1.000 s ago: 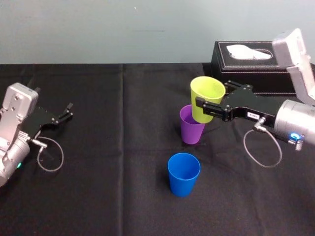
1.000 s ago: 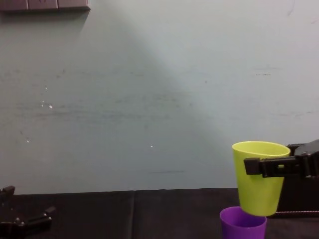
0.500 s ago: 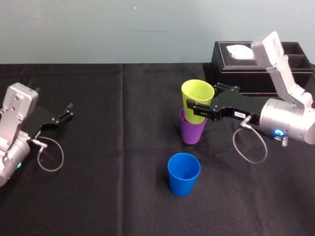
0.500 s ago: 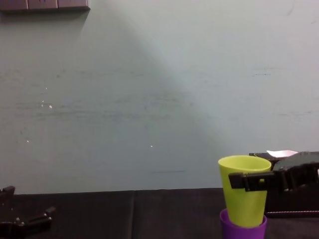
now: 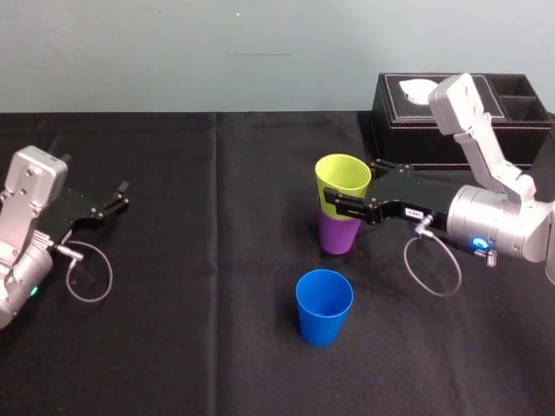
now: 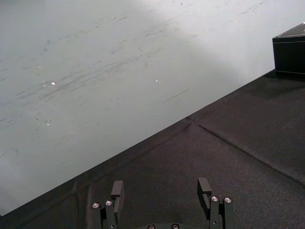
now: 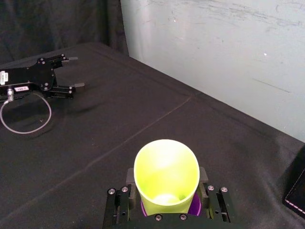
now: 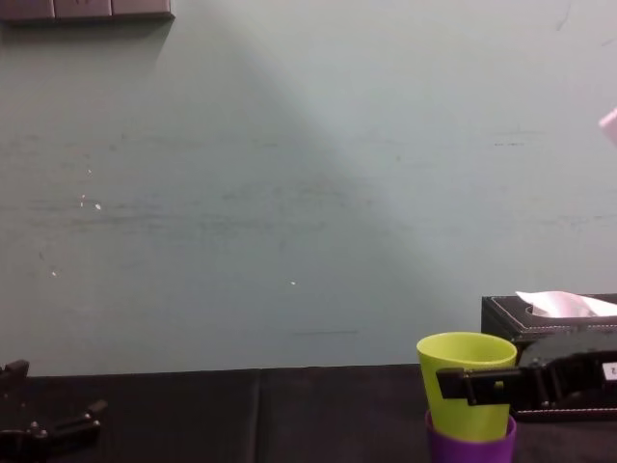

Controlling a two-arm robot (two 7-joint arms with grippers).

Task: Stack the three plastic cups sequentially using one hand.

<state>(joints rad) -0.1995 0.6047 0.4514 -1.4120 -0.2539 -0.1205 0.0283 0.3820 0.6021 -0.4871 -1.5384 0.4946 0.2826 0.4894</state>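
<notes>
- The right end effector is closed around the yellow-green cup, one finger on each side of its wall just below the rim.
- The left end effector rests near the left edge of the surface, its fingers apart and holding nothing.
- A second ago the yellow-green cup hung higher, tilted and a little right of the purple cup. Now it has come down and sits upright inside the purple cup, with most of it still standing out.
- The two nested cups stand right of the surface's middle, toward the back edge, in front of the black tissue box.
- The blue cup stands alone and upright, nearer the front edge, well apart from the right end effector.
</notes>
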